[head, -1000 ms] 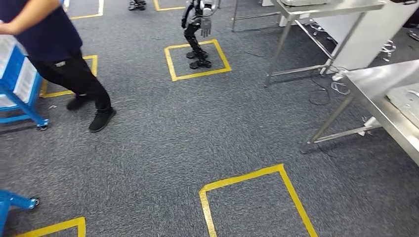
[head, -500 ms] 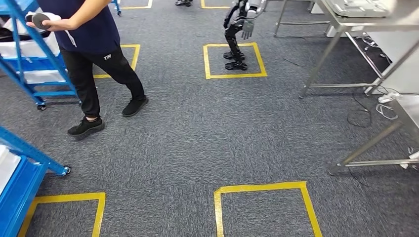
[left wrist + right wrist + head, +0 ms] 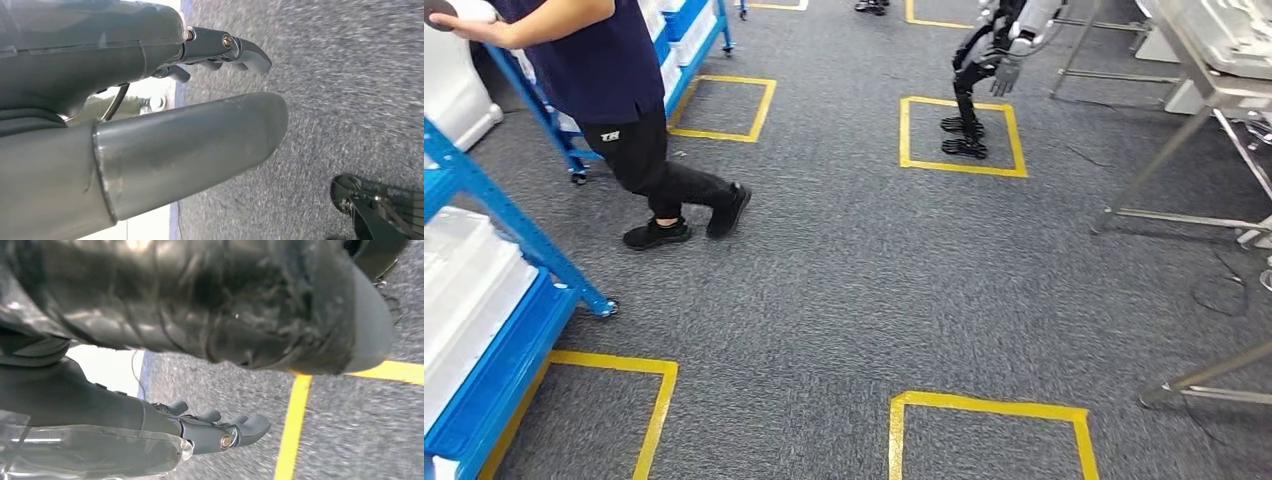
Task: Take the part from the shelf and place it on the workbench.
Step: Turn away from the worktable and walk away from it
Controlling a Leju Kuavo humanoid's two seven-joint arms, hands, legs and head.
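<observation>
A: Head view shows grey carpet (image 3: 844, 280) with yellow squares (image 3: 962, 136). The blue shelf (image 3: 484, 330) at left is cut off by the edge, and so is the steel workbench (image 3: 1214, 70) at right. Which white tray (image 3: 464, 280) holds the part, I cannot tell.

B: And the person (image 3: 614, 110)?

A: Cut off above the chest; the dark thing at the hand is too small to name. Another robot (image 3: 984, 70) stands in a far square.

B: The hands?

A: Left hand (image 3: 150, 115) hangs over the carpet, fingers (image 3: 240, 47) straight and apart, holding nothing. Right hand (image 3: 165, 390) likewise, near a yellow line (image 3: 292, 425).

B: What differs from before?

A: The whole picture has shifted: the camera turned, so the shelf now fills more of the left.
</observation>
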